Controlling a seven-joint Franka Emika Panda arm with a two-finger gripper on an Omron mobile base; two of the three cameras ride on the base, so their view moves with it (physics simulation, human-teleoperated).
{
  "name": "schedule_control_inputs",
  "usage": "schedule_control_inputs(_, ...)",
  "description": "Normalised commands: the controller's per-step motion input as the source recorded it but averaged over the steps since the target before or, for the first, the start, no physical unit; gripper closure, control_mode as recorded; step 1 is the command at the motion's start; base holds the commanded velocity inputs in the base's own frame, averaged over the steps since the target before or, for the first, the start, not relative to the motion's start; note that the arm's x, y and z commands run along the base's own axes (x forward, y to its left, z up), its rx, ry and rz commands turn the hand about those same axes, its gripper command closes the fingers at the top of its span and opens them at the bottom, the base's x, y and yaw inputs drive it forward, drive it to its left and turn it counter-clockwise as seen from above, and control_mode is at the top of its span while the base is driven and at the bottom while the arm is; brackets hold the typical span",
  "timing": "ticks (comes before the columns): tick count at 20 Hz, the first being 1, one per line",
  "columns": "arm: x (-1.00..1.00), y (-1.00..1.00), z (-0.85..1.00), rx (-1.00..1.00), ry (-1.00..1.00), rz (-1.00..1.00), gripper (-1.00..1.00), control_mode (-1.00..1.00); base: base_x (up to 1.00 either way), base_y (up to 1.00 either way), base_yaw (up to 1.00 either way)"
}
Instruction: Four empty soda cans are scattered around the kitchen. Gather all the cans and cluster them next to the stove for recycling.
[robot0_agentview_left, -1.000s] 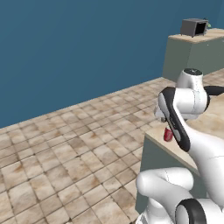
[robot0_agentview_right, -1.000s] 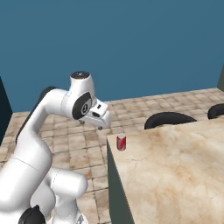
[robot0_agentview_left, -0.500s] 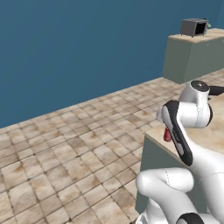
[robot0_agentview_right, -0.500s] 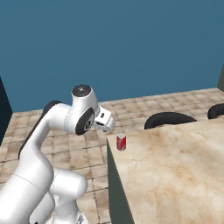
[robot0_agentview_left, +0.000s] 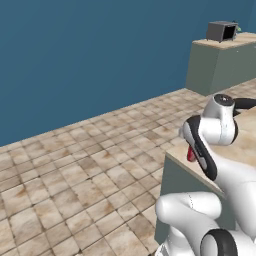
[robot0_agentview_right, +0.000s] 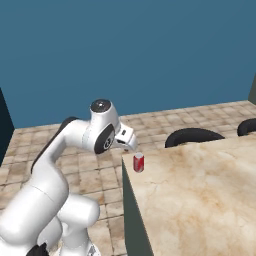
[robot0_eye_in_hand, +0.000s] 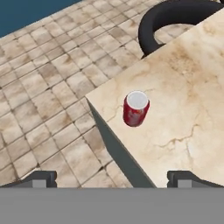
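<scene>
Over the soda can (robot0_eye_in_hand: 136, 108), arm now closer.

Arm: white links with dark joints, rising from the lower left of the right base view and bent forward at the elbow.
Wrist: angled downward near frame centre in the right base view.
Gripper (robot0_eye_in_hand: 112, 178): jaws spread fully apart, nothing between them.
Fingertips (robot0_eye_in_hand: 41, 177): dark, at the bottom edge of the hand view.
</scene>
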Motion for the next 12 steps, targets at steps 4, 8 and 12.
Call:
schedule_control_inputs(4,0.17,-0.27,-0.08,0.0,0.09,0.0,-1.0,-1.0,0.0,0.0,0.0)
schedule_control_inputs(8,0.08,-0.18,-0.03,0.01,0.11,0.0,-1.0,-1.0,0.0,0.0,0.0)
schedule_control_inputs(12,0.01,-0.17,-0.04,0.04,0.15,0.0,-1.0,-1.0,0.0,0.0,0.0)
